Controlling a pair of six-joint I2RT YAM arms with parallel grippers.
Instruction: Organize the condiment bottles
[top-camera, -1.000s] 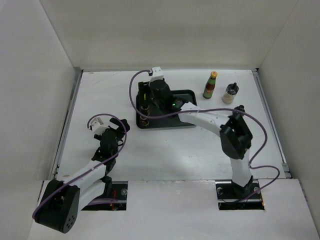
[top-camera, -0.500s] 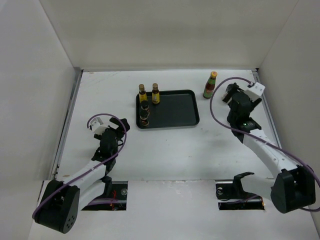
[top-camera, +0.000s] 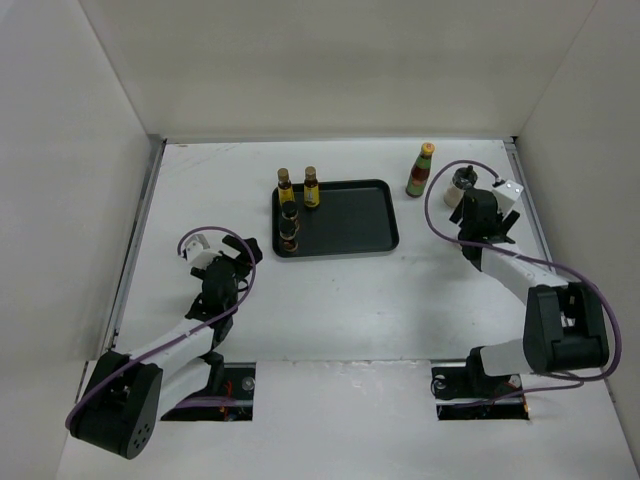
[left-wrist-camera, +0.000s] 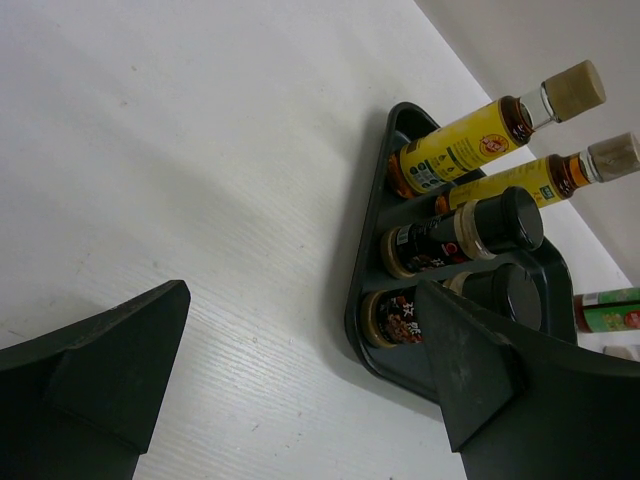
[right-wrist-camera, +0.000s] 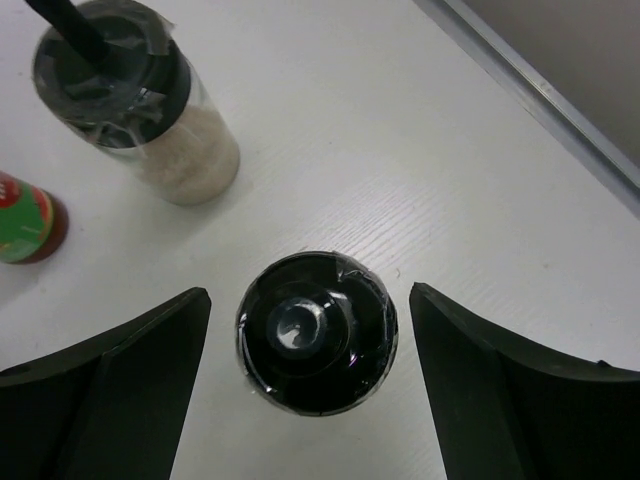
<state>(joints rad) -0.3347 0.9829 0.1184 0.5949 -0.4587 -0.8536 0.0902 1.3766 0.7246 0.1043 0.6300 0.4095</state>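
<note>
A black tray (top-camera: 350, 225) holds two yellow bottles (top-camera: 285, 185) and two dark jars (top-camera: 289, 226) along its left side; all show in the left wrist view, yellow (left-wrist-camera: 455, 150) and dark (left-wrist-camera: 450, 235). The red bottle (top-camera: 421, 170) and one whitish bottle (top-camera: 460, 184) stand at the back right. My right gripper (top-camera: 480, 212) is open, its fingers either side of a second black-capped bottle (right-wrist-camera: 315, 330), seen from above and not touching. The first whitish bottle (right-wrist-camera: 135, 95) stands beyond it. My left gripper (top-camera: 240, 255) is open and empty over bare table, left of the tray (left-wrist-camera: 375, 270).
The table's metal right edge (right-wrist-camera: 540, 95) runs close behind the right gripper. White walls enclose the table on three sides. The tray's middle and right part holds nothing.
My right arm has swung from over the tray's left side to the back right and now stands with open fingers around a black-capped bottle. The left arm has hardly moved.
</note>
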